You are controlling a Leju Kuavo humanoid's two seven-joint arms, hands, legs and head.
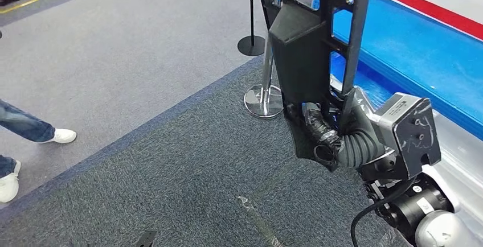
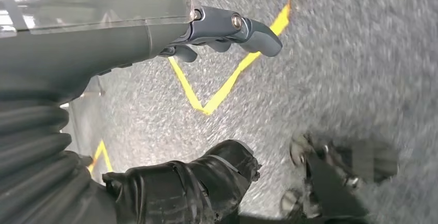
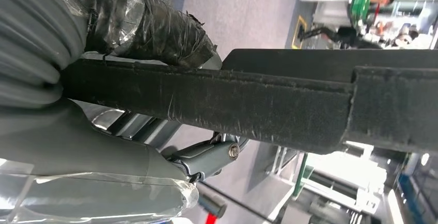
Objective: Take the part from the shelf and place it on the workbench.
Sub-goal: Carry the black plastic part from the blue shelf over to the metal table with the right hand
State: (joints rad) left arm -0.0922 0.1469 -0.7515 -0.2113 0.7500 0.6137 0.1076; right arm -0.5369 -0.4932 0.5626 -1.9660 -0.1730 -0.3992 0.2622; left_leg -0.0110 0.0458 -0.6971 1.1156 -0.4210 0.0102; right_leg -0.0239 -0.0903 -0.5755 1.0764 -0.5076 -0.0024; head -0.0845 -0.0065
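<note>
My right hand [image 1: 336, 136] grips a long black part [image 1: 307, 59] near its lower end and holds it upright in front of me, over the dark carpet. Up close in the right wrist view, the black part [image 3: 248, 102] runs as a thick bar across the palm, with the taped thumb [image 3: 150, 28] on one side and grey fingers [image 3: 206, 157] on the other. My left hand [image 2: 170, 105] hangs over grey carpet with its fingers [image 2: 243, 28] apart and nothing in it.
A blue surface with a red stripe [image 1: 421, 48] lies to my right. Two stanchion bases [image 1: 252, 45] [image 1: 263, 100] stand on the carpet behind the part. A person's legs and white shoes [image 1: 34, 130] are at the left. Yellow floor tape [image 2: 222, 90] runs below my left hand.
</note>
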